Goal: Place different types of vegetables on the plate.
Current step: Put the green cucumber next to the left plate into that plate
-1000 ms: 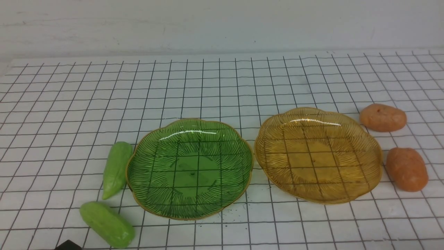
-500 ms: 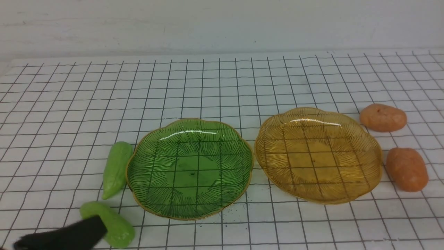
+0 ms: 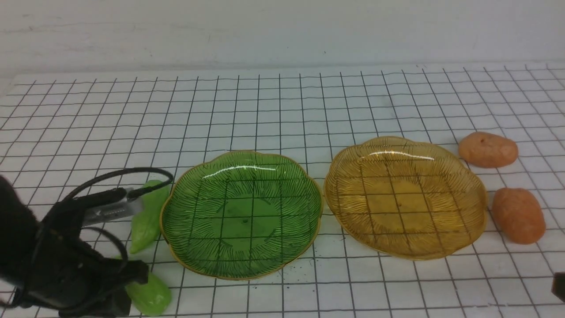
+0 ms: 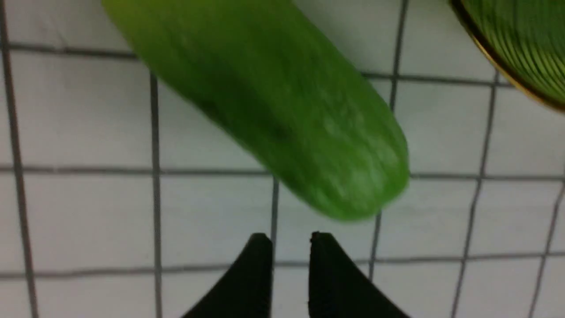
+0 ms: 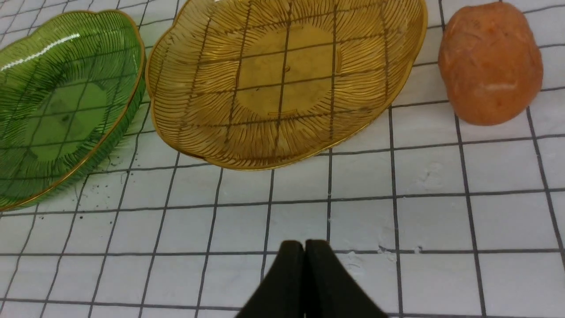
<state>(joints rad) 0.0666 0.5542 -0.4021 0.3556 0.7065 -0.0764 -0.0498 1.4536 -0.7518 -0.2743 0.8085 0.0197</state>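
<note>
Green pod point(image 4: 282, 110) lies at seven o'clock of the green plate point(image 3: 247, 176); the left claw point(image 4: 289, 240), slightly parted and empty, hangs near it; the right claw point(image 5: 304, 246) is clenched.

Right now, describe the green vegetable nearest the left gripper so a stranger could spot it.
Find the green plate, left of the amber plate. Two light-green pods lie off its left side. Take the nearer pod, lying clear of the plate by the left gripper; the farther pod sits right beside the rim.
</note>
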